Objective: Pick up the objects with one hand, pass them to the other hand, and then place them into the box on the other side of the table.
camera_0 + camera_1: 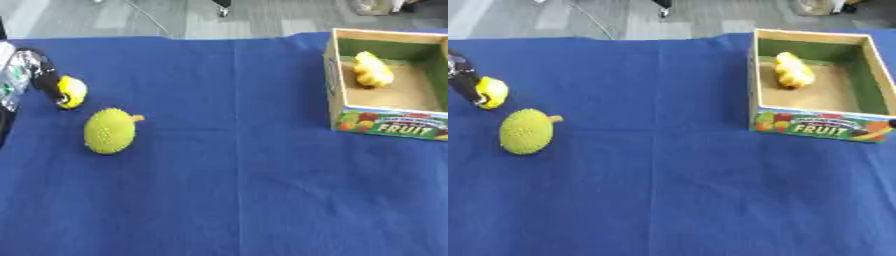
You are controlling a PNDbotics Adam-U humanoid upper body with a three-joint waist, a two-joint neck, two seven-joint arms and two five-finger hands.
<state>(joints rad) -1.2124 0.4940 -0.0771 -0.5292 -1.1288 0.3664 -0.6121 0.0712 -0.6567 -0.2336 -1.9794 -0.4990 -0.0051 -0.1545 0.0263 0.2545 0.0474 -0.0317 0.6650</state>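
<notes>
One yellow fruit (73, 91) is being clasped by the left hand (48, 82), resting on the table; the spiky green fruit (109, 131) is lying just below-right of it.

This looks like a lab or test room, not a home: the counter (236, 200) is draped in a plain blue cloth, and beyond its far edge runs a bare grey floor (175, 17) with a thin cable (149, 17) across it and what may be a stand's foot (223, 9)
</notes>
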